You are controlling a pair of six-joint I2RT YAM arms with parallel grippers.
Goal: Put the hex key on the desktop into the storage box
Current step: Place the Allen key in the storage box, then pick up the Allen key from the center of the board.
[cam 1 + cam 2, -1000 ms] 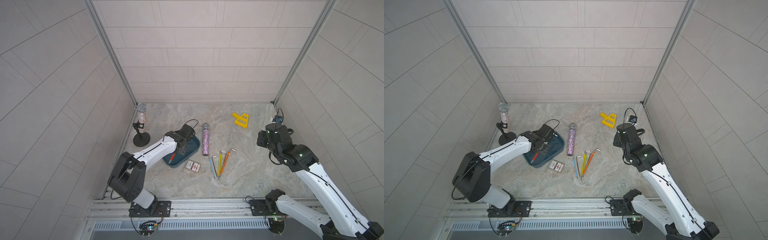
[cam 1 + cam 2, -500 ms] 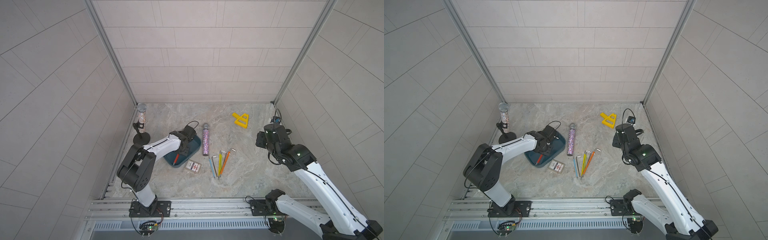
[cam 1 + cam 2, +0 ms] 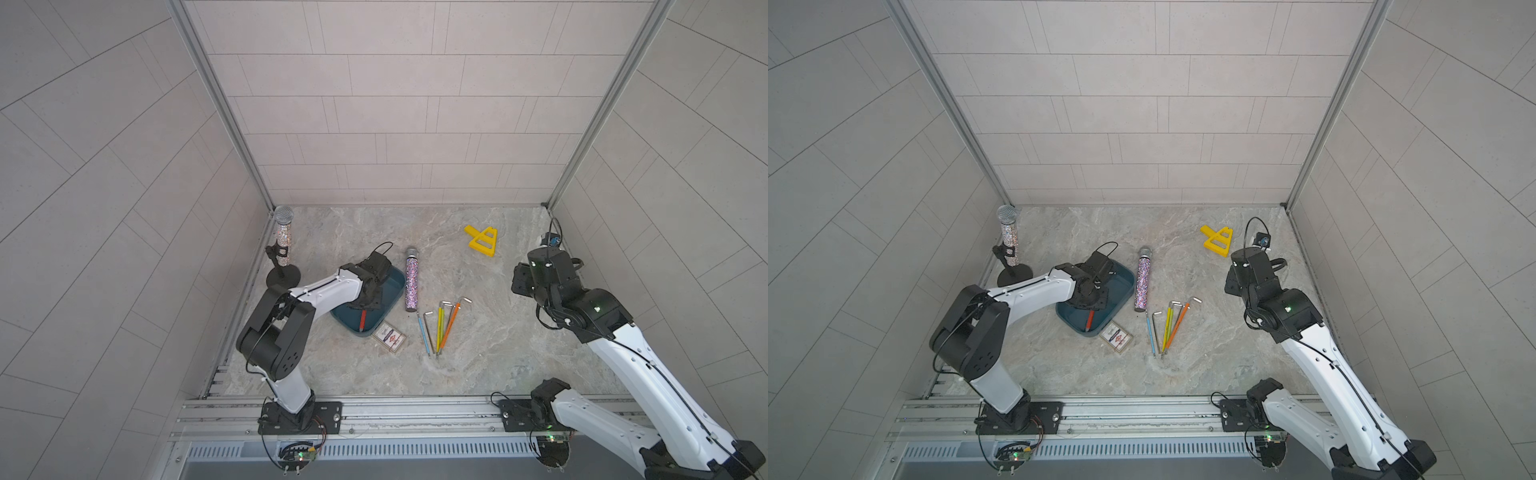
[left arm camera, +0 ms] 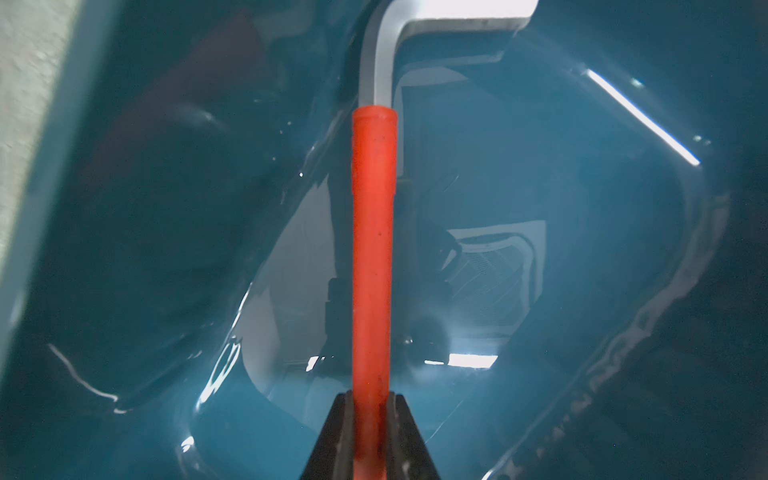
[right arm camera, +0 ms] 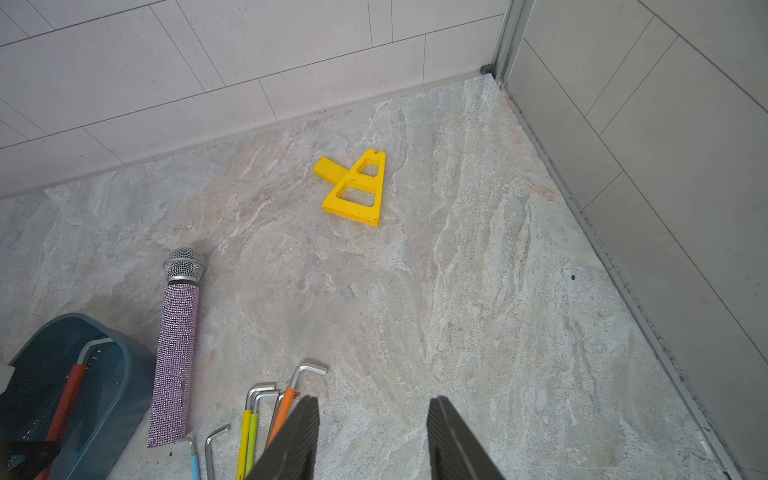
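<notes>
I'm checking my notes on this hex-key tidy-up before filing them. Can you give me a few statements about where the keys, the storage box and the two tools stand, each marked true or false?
1. The left tool is clamped on the red-sleeved L-shaped steel hex key. True.
2. That key is held inside the shallow teal plastic storage box. True.
3. The right tool grips the orange-sleeved hex key. False: it is open and empty, and that key lies on the grey marbled stone-look desktop.
4. The purple glitter-covered microphone lies inside the box. False: it lies flat on the desktop beside the box.
</notes>
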